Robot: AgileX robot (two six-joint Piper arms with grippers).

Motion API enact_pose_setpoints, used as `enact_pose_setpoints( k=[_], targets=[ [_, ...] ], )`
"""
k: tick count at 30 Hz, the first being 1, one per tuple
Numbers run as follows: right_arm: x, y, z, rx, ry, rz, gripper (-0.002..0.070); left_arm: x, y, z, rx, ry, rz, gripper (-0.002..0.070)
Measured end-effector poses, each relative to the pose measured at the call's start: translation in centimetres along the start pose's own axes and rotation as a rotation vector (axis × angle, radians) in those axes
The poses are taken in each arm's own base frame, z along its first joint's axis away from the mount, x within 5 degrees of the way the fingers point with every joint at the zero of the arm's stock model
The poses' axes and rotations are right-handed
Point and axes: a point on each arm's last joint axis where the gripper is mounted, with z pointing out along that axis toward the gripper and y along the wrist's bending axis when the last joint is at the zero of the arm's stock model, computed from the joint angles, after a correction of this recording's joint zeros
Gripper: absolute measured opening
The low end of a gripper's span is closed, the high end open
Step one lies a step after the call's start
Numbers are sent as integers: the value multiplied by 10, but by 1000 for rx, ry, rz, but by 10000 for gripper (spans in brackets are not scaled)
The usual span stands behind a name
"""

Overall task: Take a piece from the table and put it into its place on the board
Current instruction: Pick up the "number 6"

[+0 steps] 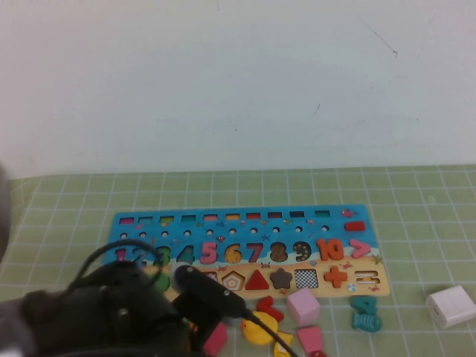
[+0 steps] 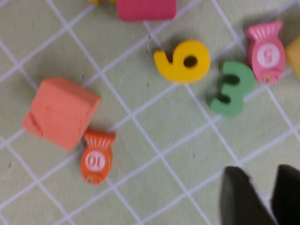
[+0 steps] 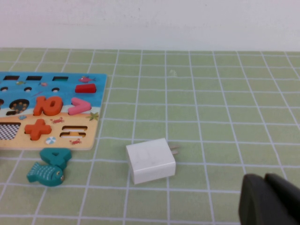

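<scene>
The yellow numeral 6 piece (image 2: 182,61) lies flat on the green grid table (image 2: 140,187), seen only in the left wrist view. My left gripper (image 2: 269,199) hovers over the mat, apart from the 6, with its dark fingers (image 2: 241,199) a little apart and nothing between them. In the high view the left arm (image 1: 126,309) covers the left end of the board (image 1: 335,223). My right gripper (image 3: 267,199) is shut and empty, held back away from the board, out of the high view.
Round the 6 lie a green 3 (image 2: 232,89), a pink fish (image 2: 266,51), a pink block (image 2: 146,9), an orange block (image 2: 61,112) and an orange fish (image 2: 96,157). A yellow duck (image 1: 259,327), a pink cube (image 1: 303,305), teal pieces (image 1: 365,312) and a white charger (image 1: 451,305) lie before the board.
</scene>
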Motion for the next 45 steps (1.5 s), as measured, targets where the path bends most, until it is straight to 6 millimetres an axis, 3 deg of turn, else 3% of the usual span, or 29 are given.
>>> enact_pose_setpoints(
  k=[5, 7, 10, 23, 32, 45],
  targets=[
    [0, 0, 0, 0, 0, 0, -1, -13, -4, 22, -9, 45, -9, 412],
    [0, 0, 0, 0, 0, 0, -1, -15, -5, 31, -10, 52, -15, 481],
    [0, 0, 0, 0, 0, 0, -1, -19, -7, 41, -2, 38, -35, 521],
    [0, 0, 0, 0, 0, 0, -1, -31, 24, 68, -12, 24, -169, 529],
    [0, 0, 0, 0, 0, 0, -1, -34, 24, 82, 5, 19, -173, 452],
    [0, 0, 0, 0, 2, 0, -1, -32, 23, 101, 5, 52, -180, 446]
  ],
)
